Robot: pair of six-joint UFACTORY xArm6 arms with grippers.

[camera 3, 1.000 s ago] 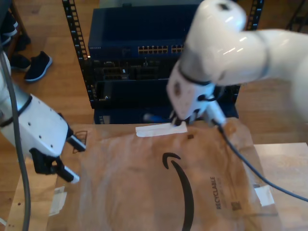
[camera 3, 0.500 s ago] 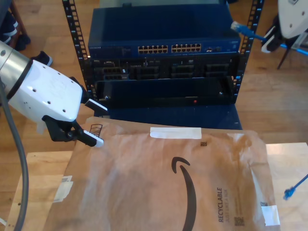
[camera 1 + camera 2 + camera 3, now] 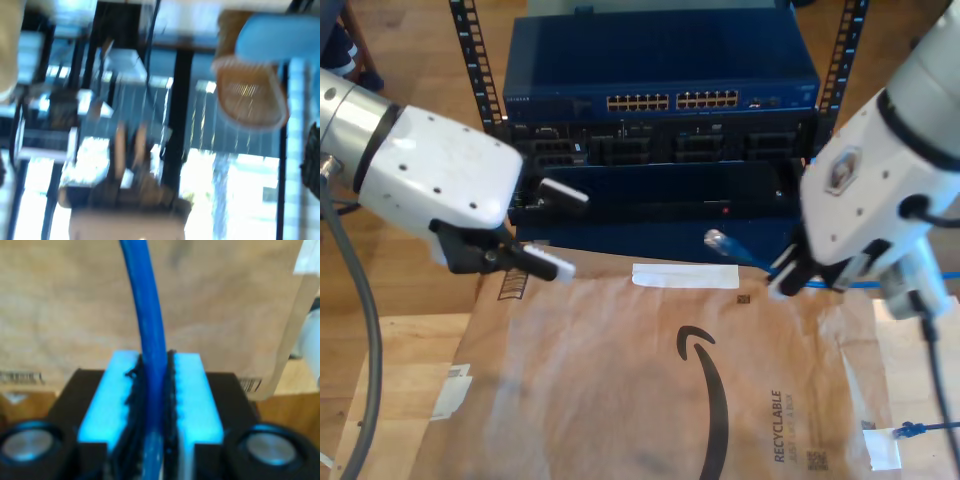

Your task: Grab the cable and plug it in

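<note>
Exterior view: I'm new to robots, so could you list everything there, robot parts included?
Cable: one, bright blue, held above the bag's far edge, clear plug free.
Paper bag: one, brown with a black arrow, flat on the table.
Tape strips: three, white, on the bag.
Table: one, light wood, under the bag.
Rack: one, dark blue, behind the table.
My second hand: exterior view's right, clamped on the cable.
Other arm's hand: exterior view's left, open, holding nothing.

The cable (image 3: pixel 740 252) was bright blue; the paper mailer (image 3: pixel 620 390) was tan with a black curved mark (and white tape); the rack switch (image 3: pixel 660 80) was dark blue.
</note>
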